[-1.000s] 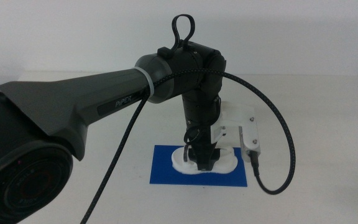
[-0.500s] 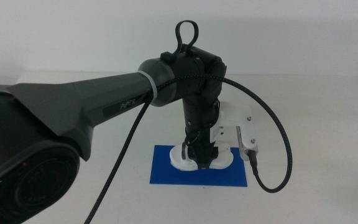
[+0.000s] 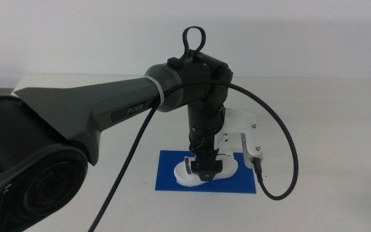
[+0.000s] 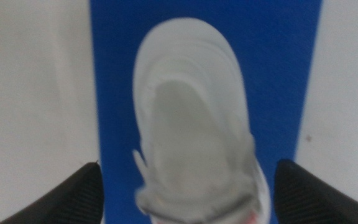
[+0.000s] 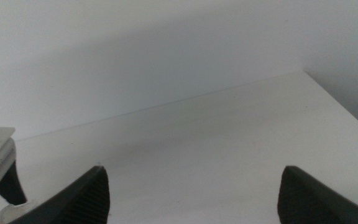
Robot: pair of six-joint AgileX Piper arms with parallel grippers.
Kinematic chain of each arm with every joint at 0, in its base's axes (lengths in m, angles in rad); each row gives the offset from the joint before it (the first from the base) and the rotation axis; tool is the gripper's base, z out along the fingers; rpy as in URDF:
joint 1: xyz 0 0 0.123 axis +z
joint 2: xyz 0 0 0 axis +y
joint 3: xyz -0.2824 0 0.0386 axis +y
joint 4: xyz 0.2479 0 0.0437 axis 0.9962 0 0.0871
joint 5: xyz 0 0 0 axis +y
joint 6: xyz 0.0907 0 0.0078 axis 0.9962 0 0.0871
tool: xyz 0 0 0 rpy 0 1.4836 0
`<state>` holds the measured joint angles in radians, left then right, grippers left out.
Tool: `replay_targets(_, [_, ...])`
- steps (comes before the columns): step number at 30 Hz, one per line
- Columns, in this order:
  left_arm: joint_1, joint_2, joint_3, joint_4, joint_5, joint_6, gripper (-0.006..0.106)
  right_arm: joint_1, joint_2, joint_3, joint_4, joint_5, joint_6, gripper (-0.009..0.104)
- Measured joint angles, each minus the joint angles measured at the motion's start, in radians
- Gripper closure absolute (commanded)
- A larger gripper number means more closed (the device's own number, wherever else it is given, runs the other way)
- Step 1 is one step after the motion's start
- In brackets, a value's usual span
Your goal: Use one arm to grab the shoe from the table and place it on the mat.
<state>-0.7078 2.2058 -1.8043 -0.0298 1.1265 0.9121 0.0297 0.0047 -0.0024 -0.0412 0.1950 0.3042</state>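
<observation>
The white shoe (image 3: 184,175) lies flat on the blue mat (image 3: 167,182) on the white table (image 3: 327,129). The left arm (image 3: 95,113) reaches in from the left, and its gripper (image 3: 205,171) points straight down over the shoe's middle. In the left wrist view the shoe (image 4: 191,118) lies lengthwise on the mat (image 4: 117,62). The left gripper (image 4: 187,165) is open, its jaws standing wide apart on either side of the shoe and clear of it. The right gripper (image 5: 192,169) is open and empty over bare table, out of the middle view.
The left arm's white wrist camera mount (image 3: 247,132) and looping black cable (image 3: 292,161) hang just right of the mat. A pale wall (image 3: 301,32) rises behind the table's far edge.
The left gripper has let go of the shoe, which now rests on the mat. The jaws have opened and the arm has shifted slightly.
</observation>
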Motion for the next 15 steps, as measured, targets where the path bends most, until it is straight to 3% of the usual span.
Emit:
replay_targets(6, [0.029,-0.105,-0.053,0.015,0.074,-0.102,0.007,0.0,0.0,0.0,0.0,0.0,0.0,0.016])
replay_targets(11, [0.146,-0.376,-0.011,-0.074,0.074,-0.31,0.007,0.0,0.0,0.0,0.0,0.0,0.0,0.016])
replay_targets(15, [0.278,-0.628,0.181,-0.173,0.028,-0.398,0.007,0.0,0.0,0.0,0.0,0.0,0.0,0.016])
